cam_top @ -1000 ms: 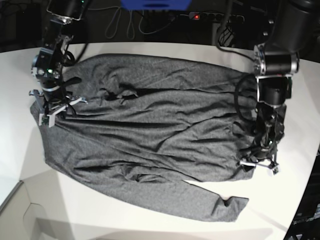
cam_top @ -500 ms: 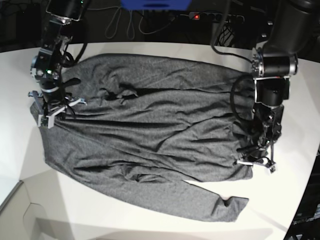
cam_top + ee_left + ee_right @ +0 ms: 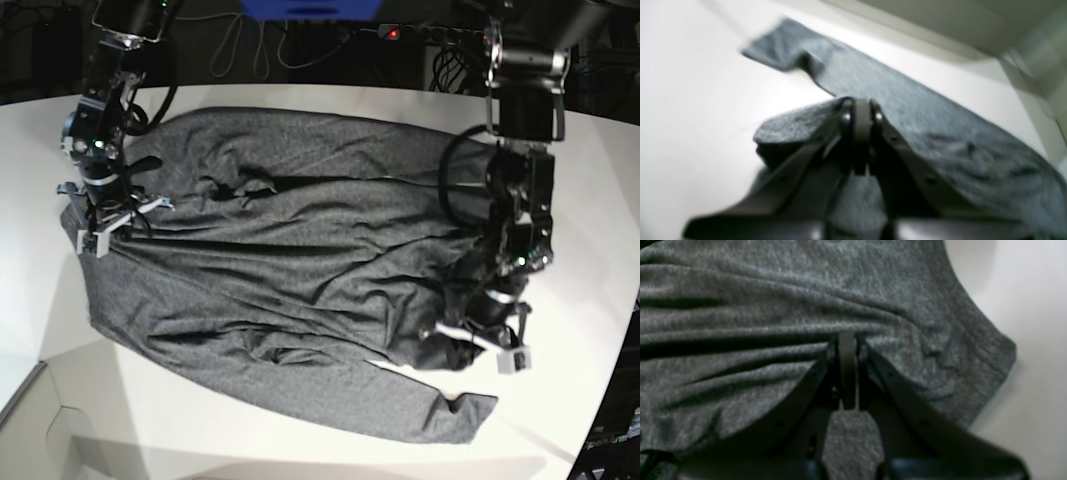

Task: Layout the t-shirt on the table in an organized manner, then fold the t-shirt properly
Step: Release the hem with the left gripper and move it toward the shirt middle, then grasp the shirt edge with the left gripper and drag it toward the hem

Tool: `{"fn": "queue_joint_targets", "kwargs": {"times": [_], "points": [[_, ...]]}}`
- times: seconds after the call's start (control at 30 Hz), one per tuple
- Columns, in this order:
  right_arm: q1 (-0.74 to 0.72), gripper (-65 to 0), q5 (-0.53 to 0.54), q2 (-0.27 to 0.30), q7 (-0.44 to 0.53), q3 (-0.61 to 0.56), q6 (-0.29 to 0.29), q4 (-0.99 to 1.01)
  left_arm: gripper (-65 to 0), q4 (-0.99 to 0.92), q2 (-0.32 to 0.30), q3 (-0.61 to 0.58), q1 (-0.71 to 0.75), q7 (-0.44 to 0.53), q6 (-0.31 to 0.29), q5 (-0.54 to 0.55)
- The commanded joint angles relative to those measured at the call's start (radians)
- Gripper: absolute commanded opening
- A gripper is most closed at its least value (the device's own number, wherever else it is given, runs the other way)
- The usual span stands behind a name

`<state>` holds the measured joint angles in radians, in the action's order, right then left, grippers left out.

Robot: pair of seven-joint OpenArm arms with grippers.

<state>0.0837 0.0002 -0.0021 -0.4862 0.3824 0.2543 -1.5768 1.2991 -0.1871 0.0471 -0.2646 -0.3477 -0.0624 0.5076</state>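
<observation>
The t-shirt (image 3: 290,270) fills the middle of the table (image 3: 300,445), so I take it as my landmark. Bare white table lies open on every side of it — widest along the right side. One sleeve (image 3: 420,410) trails across the near strip. Cables (image 3: 300,40) crowd the dark space beyond its far side.

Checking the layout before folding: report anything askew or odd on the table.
The t-shirt lies crooked and heavily wrinkled on the table, with one long sleeve trailing toward the near edge. Both the left gripper and right gripper are shut on its fabric.
</observation>
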Motion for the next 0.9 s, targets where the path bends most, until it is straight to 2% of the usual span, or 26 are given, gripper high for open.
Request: {"fn": "queue_joint_targets", "kwargs": {"times": [0.0,0.27,0.5,0.67,0.73,0.87], "points": [[-0.011,-64.3,0.005,0.007,0.024,0.002,-0.003,-0.020,-65.0,0.035,-0.013,-0.011,-0.008,0.028,-0.003,0.003],[0.008,-64.3,0.005,0.007,0.027,0.002,-0.003,-0.020,-65.0,0.153,-0.019,-0.072,0.149,0.022,-0.006,0.003],[0.009,-64.3,0.005,0.007,0.025,0.002,-0.003,-0.020,-64.6,0.165,-0.050,-0.131,0.210,0.022,-0.006,0.001],[0.009,-64.3,0.005,0.006,0.025,0.000,-0.003,-0.020,-64.3,0.168,-0.110,-0.207,0.213,0.022,-0.006,0.003],[0.009,-64.3,0.005,0.006,0.025,-0.001,-0.003,-0.020,-61.6,0.178,-0.131,-0.241,0.213,0.022,-0.006,0.004],[0.009,-64.3,0.005,0.004,0.024,-0.003,-0.003,-0.020,-48.6,0.219,-0.160,-0.280,0.218,0.022,-0.007,0.003]]}}
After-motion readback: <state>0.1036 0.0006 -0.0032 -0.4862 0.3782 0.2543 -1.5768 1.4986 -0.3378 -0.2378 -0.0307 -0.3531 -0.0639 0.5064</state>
